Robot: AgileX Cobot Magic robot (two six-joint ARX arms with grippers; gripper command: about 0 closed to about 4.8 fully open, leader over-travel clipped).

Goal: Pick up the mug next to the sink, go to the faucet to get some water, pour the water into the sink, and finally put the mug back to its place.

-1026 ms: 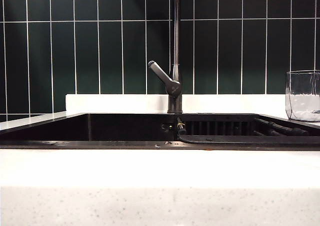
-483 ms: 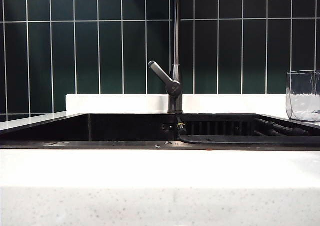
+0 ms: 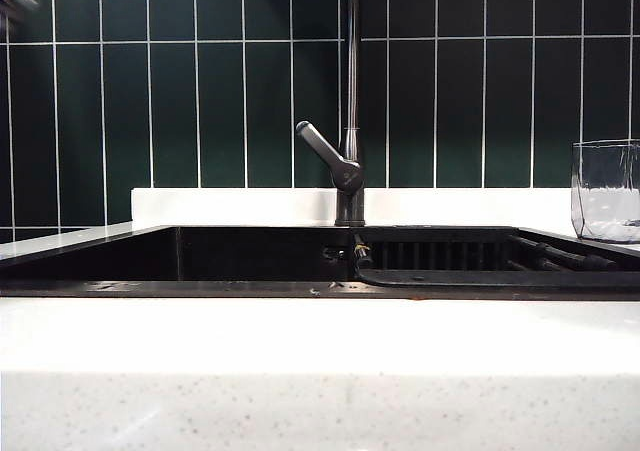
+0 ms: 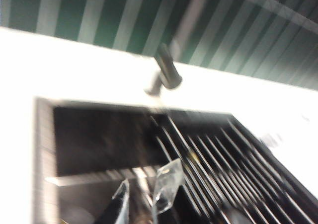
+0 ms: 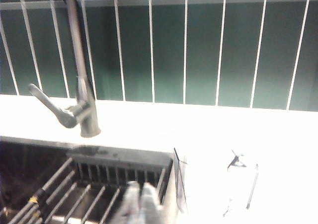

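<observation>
While the exterior view shows the mug (image 3: 606,191) standing upright on the white tabletop (image 3: 320,336) to the right of the sink (image 3: 250,256), with the faucet (image 3: 348,171) behind the basin's middle and no arm clearly visible, each wrist view shows its own gripper. The left gripper (image 4: 144,196) hangs over the sink beside the ribbed rack (image 4: 223,164); its fingers stand slightly apart, holding nothing. The right gripper (image 5: 140,201) hangs above the rack near the mug (image 5: 241,184), fingers nearly together, empty.
</observation>
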